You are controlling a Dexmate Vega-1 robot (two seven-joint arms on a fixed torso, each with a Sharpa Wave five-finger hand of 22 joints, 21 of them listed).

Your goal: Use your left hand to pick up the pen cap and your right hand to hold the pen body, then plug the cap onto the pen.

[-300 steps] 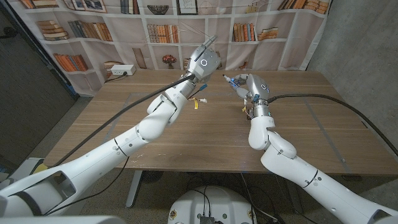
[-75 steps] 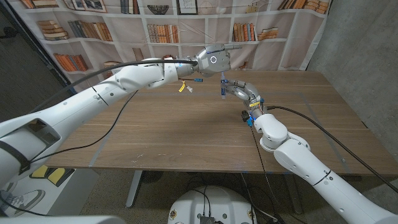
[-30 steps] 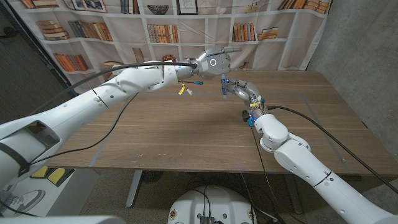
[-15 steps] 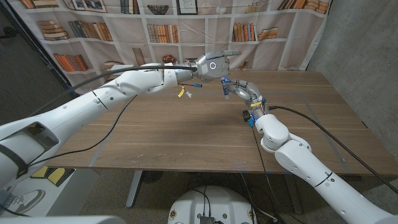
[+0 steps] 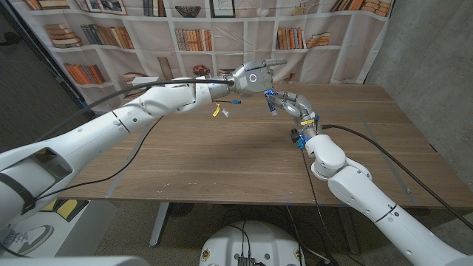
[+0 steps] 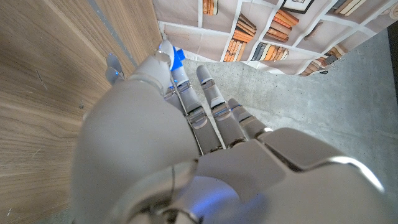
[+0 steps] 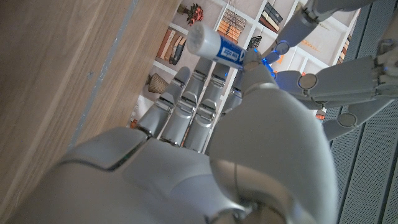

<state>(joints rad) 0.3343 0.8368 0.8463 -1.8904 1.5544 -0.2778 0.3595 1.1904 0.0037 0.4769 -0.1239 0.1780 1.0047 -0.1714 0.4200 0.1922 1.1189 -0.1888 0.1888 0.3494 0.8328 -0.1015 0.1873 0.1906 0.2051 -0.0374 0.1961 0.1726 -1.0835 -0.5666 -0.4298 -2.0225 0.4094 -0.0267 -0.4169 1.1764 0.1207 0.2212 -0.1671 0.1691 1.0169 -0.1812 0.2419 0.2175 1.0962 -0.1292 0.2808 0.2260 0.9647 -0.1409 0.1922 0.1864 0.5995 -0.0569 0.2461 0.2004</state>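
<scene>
Head view: both arms meet above the far middle of the bench (image 5: pixel 222 159), so I judge the capping step is in hand. The right robot hand (image 5: pixel 287 103) pinches the pen body (image 7: pixel 215 44), a white barrel with a blue label, held off the wood. The left robot hand (image 5: pixel 253 76) hovers just beside it, fingers drawn together around something blue, probably the pen cap (image 6: pixel 177 57). Next comes lining up cap and tip, then pressing. Nothing stands between them; a printed bookshelf backdrop (image 5: pixel 96 33) hangs behind.
</scene>
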